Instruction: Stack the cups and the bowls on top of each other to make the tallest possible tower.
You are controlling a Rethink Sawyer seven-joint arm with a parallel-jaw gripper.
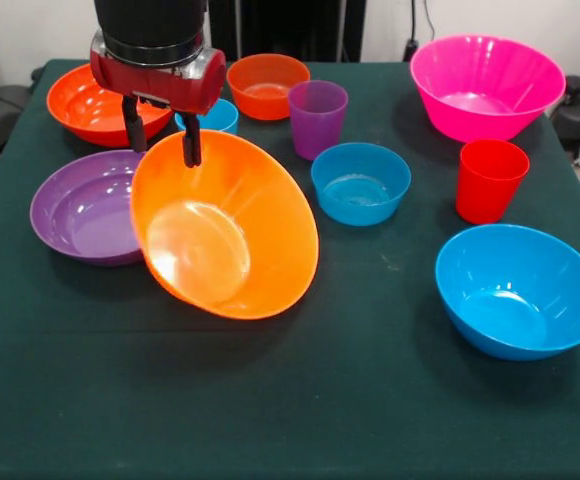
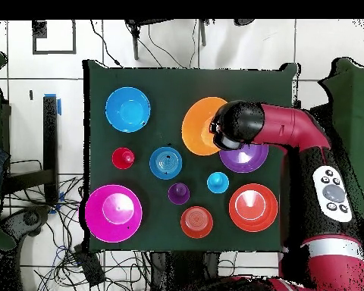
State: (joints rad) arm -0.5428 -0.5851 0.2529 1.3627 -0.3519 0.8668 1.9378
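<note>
We have the gripper over the left part of the surface, its open fingers astride the far rim of the large orange bowl, one finger inside and one outside. The bowl is steeply tilted, its mouth turned toward the front camera, and its lower edge looks to be touching or just above the surface, right beside the purple bowl. No tower exists yet: the pink bowl, large blue bowl, small blue bowl, red-orange bowl, small orange bowl and the purple cup, red cup and light blue cup all stand apart. We judge the risks to be a thin rim pinch slipping so the bowl swings or drops, and its low edge knocking the purple bowl as it moves. At this tilt, it might roll rather than settle upright.
</note>
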